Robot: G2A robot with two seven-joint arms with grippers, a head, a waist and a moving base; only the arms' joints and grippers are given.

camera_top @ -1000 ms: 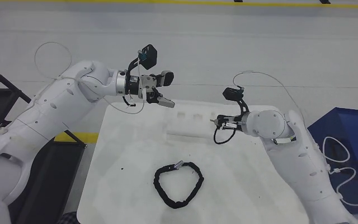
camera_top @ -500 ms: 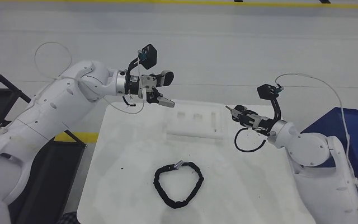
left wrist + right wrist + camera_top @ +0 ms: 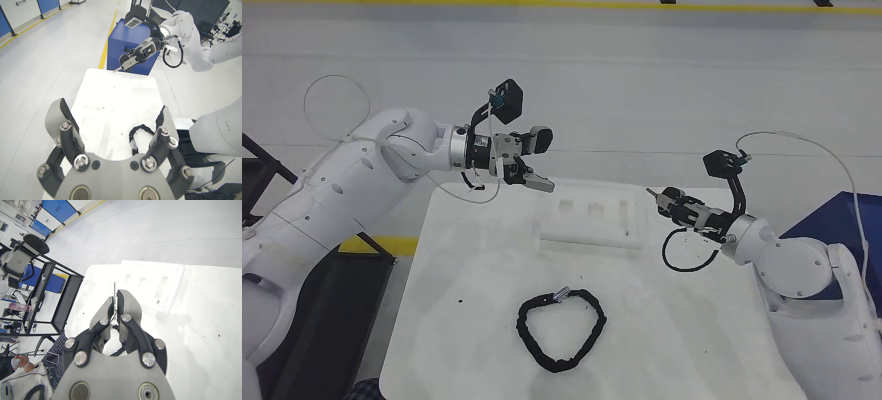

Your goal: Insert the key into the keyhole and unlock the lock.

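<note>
Risk: key [image 3: 114, 287], thin silver blade clamped between the fingers of the right gripper [image 3: 113, 298] just beside the foam tray [image 3: 592, 222], may twist or slip at entry, as the lock [image 3: 562, 330] lies loose and unheld. Lock: black sleeved chain loop, small metal end toward the tray, resting on the robot's side of it; left gripper [image 3: 541, 160] spread wide, empty, off the tray's far left corner

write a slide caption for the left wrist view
Open left gripper faces the table and black lock, with the right gripper beyond shut on the key.
</note>
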